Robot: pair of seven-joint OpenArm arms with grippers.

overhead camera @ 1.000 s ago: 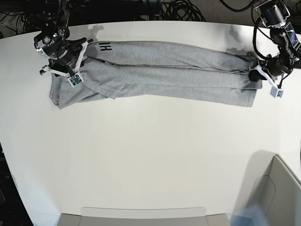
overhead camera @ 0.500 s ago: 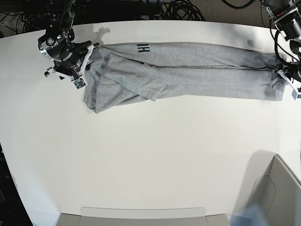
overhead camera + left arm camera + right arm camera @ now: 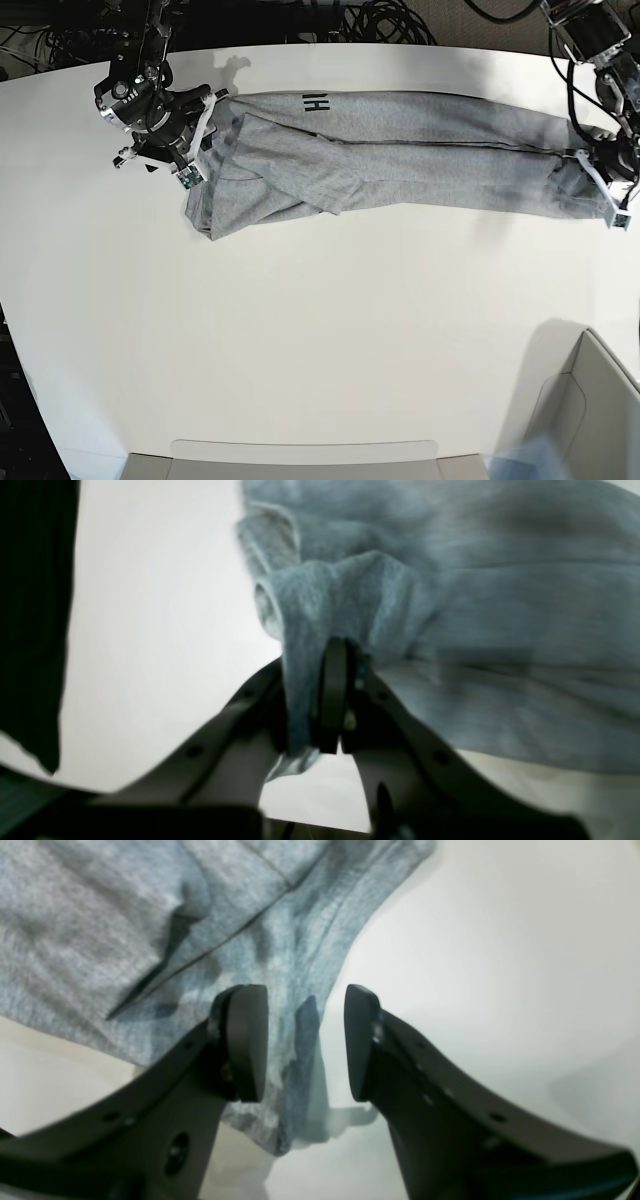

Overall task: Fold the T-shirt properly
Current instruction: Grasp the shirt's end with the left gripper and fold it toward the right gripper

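The heather-grey T-shirt (image 3: 400, 150) lies folded into a long band across the far part of the white table (image 3: 320, 330), with black lettering (image 3: 316, 102) showing near its far edge. My left gripper (image 3: 596, 170) is at the band's right end in the base view. In the left wrist view it (image 3: 312, 690) is shut on a bunched fold of the T-shirt (image 3: 500, 605). My right gripper (image 3: 200, 130) is over the band's left end. Its jaws (image 3: 302, 1040) stand open, and the edge of the T-shirt (image 3: 100, 940) lies under them, apart from both pads.
Black cables (image 3: 380, 20) pile up behind the table's far edge. A grey bin (image 3: 590, 410) stands at the near right corner. A flat grey tray edge (image 3: 300, 460) runs along the near side.
The T-shirt has slid to the right in the base view, drawn by my left gripper, and its left end has bunched inward. My right arm has followed it to the right.
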